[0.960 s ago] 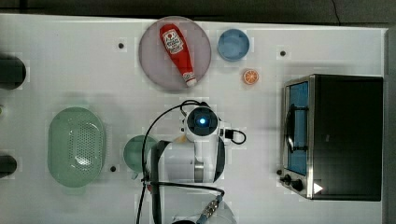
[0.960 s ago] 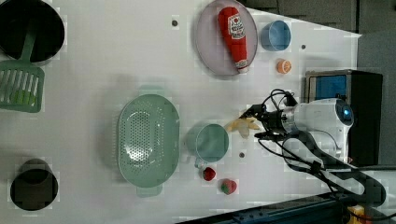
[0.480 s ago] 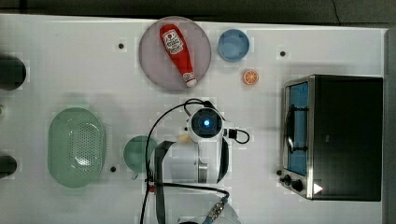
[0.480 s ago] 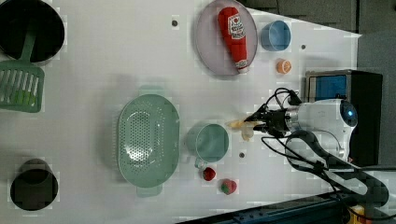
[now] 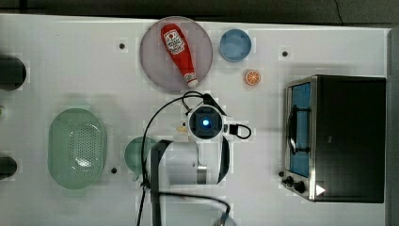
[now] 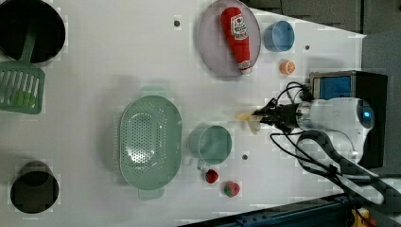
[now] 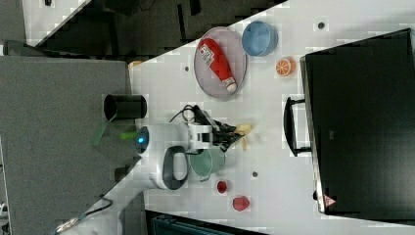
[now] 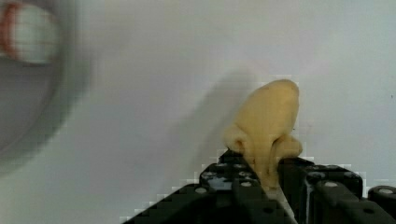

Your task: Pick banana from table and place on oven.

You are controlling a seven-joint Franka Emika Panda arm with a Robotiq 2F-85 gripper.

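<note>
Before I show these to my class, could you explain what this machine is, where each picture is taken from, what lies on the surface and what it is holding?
It is a single robot arm with a two-fingered gripper. Three cameras off the arm look down on a white table; the fourth sits on the wrist, just behind the fingers. On the table are a toaster oven, a ketchup bottle lying on a grey plate, a blue bowl, an orange slice, a green colander and a green cup. The gripper is closed on a small yellow banana.
</note>
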